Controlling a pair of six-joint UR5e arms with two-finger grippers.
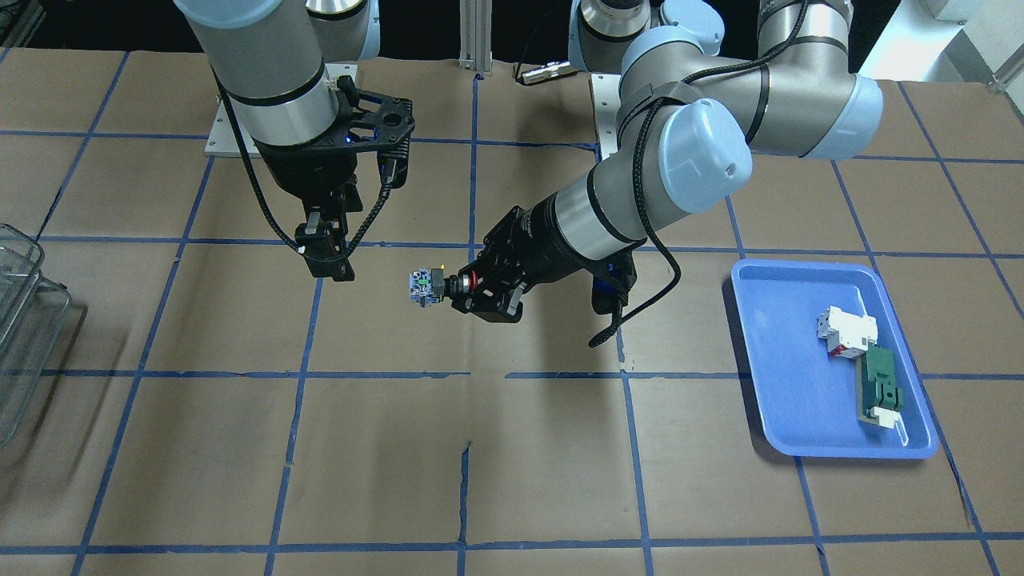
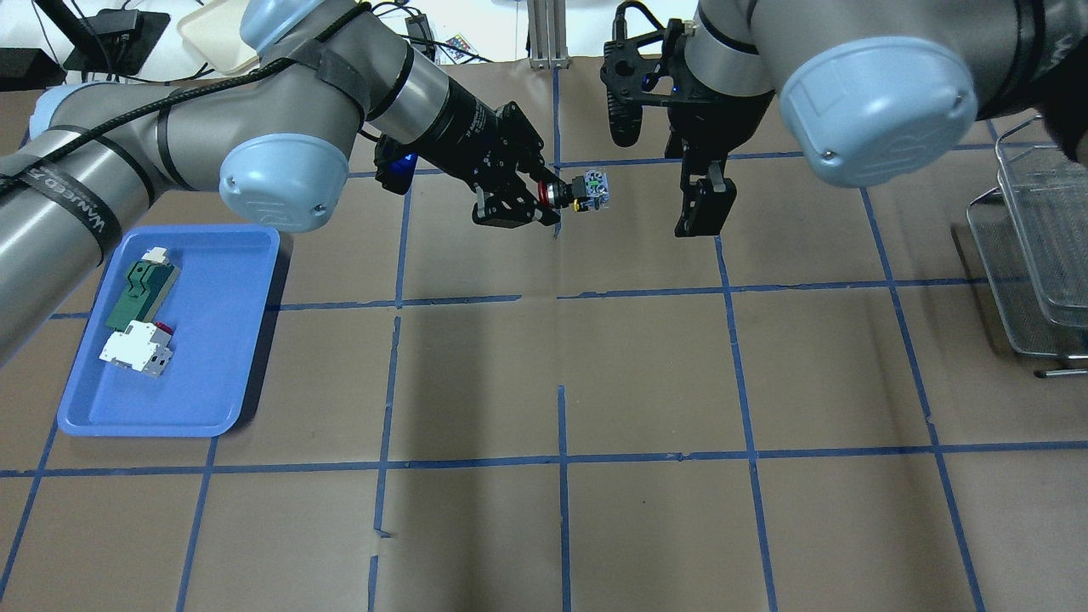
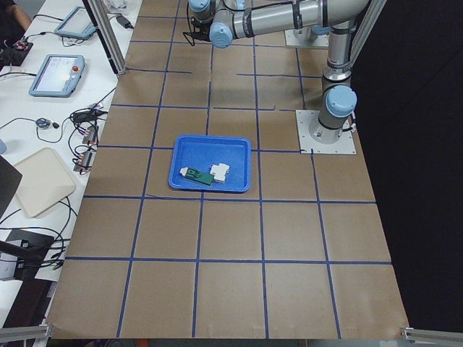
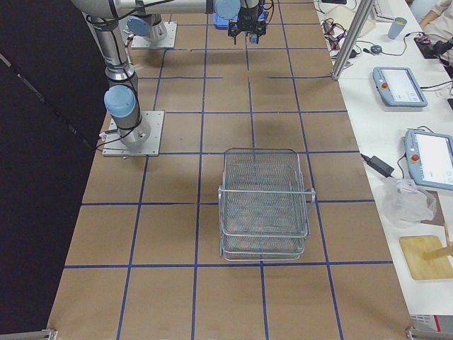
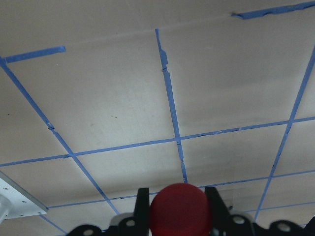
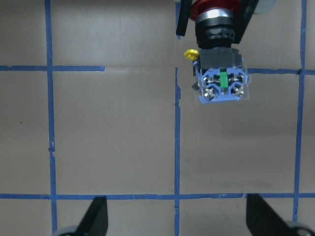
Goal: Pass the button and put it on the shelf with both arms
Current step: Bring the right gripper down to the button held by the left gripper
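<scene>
filling the bottom of the left wrist view, red cap of the button, clamped between the fingers of the left claw and held level in the air above the worktop, toward 12 o'clock in the overhead view. blue-white block end free and pointing to 3 o'clock, straight at the right claw, which hangs near but apart, jaws spread wide with nothing between them. hand-over apparently about to begin, not yet made. likely light, rigid and hard-shelled. smooth rounded cap probably slippery, so better taken by the squarer block end or the black collar, flat faces against the pads, with no squeeze on the small yellow tab or the terminal screws. shelf standing at far 3 o'clock, well apart from both claws. blue tray at 9 o'clock, holding a white-red breaker block and a green flat part, close together.
</scene>
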